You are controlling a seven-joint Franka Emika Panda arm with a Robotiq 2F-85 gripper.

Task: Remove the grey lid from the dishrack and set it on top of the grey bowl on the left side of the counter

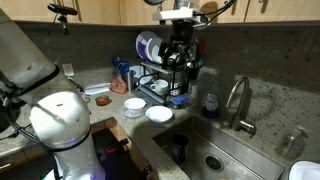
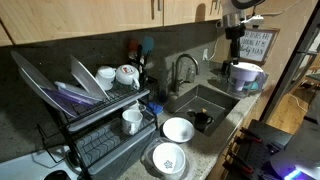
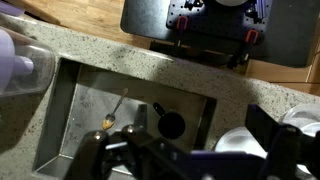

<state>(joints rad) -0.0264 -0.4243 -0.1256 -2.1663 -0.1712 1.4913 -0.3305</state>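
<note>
Approach step, lid untaken: tool (image 2: 236, 50) released and empty above the sink (image 3: 110, 110), well apart from the grey lid (image 2: 88, 78) leaning in the dishrack (image 2: 95, 145) upper slots; next move calls for crossing over and closing on its rim.

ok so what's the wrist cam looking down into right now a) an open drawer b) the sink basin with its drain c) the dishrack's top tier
b: the wrist view shows the steel sink from above, with a black mug near the middle and the speckled counter along its rim.
</note>
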